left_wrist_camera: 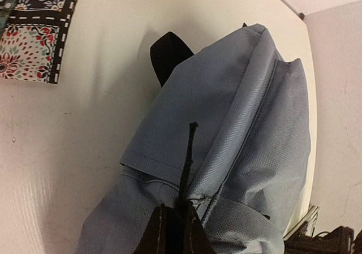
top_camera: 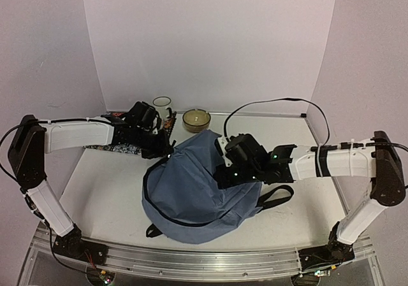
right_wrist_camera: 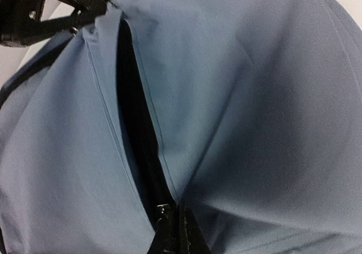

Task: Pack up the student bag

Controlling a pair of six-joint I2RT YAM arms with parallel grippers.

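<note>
The student bag is a large grey-blue backpack lying in the middle of the table. My left gripper sits at its far left top edge. In the left wrist view the left gripper is shut on a thin black strap that rises from the bag. My right gripper presses on the bag's right upper side. In the right wrist view the right gripper is shut at the near end of the dark zip opening, next to a small metal zip slider.
A patterned placemat lies left of the bag. A white cup and a tan bowl stand by the back wall. Black shoulder straps trail off the bag's right side.
</note>
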